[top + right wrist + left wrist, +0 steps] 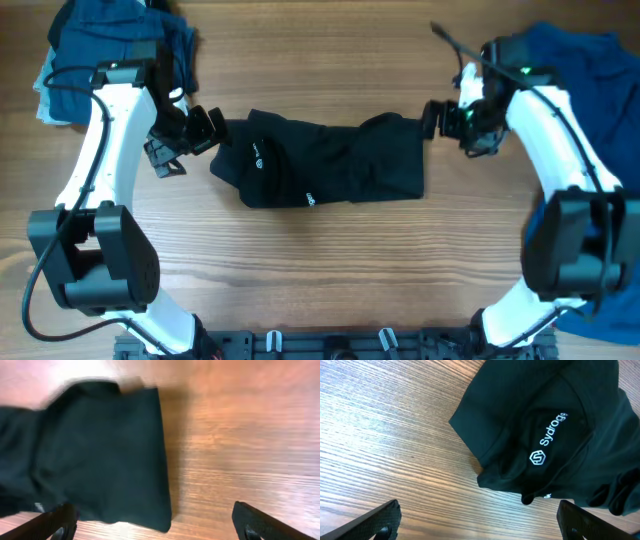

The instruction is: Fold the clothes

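Observation:
A black garment [325,160] with small white print lies folded in a long strip across the middle of the wooden table. In the left wrist view its end with the white "Sydrogs" logo [547,440] lies just ahead of my fingers. My left gripper [205,130] is open and empty at the garment's left end, holding nothing [477,522]. My right gripper [435,118] is open and empty at the garment's upper right corner. The right wrist view shows the black cloth's edge [100,450] between and ahead of the open fingers [155,525].
A pile of blue clothes [110,45] lies at the back left, behind the left arm. Another heap of blue clothes [585,70] lies at the back right and runs down the right edge. Bare wooden table [330,270] lies in front of the garment.

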You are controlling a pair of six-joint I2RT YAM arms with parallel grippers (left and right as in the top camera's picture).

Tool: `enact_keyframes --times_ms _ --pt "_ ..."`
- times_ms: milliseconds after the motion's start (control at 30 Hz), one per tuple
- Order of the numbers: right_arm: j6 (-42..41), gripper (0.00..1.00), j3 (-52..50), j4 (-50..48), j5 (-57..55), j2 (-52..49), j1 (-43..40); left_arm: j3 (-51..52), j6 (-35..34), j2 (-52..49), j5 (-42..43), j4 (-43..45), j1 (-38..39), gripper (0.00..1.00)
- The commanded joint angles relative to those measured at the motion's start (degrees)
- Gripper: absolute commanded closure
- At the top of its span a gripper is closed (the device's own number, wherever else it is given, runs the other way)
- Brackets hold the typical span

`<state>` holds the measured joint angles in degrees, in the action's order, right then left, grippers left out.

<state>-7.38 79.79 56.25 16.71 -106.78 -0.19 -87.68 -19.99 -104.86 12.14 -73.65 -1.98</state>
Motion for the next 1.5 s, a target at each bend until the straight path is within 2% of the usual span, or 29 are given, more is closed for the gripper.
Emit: enact_keyframes --times_ms 0,200,600,867,967,1100,1467 --pt "1.44 0.0 -4.04 -3.74 5.73 -3.56 0.33 0.48 0.57 -0.09 0.87 0.35 0.28 0.0" --pt "5.9 0.0 -4.5 -5.7 16.46 -6.14 0.37 0.48 1.64 -0.09 0.9 1.14 0.33 0.0" --pt "5.77 0.0 -4.5 -5.73 16.37 -8.63 2.69 0.5 1.84 -0.15 0.92 1.73 0.33 0.0" --pt "5.7 0.0 -4.5 -5.92 16.35 -8.63 3.56 9.7 1.86 -0.17 0.96 11.78 0.37 0.0" --pt "5.7 0.0 -4.5 -5.9 16.35 -8.63 3.56 12.76 5.77 -0.17 4.48 16.31 0.37 0.0" --pt "5.73 0.0 -4.5 -5.84 16.35 -8.63 3.56 14.62 13.75 -0.28 17.16 21.64 0.37 0.0" --pt "5.79 0.0 -4.5 -5.42 16.35 -8.63 4.0 14.62 17.49 -2.58 14.82 24.48 0.37 0.0"
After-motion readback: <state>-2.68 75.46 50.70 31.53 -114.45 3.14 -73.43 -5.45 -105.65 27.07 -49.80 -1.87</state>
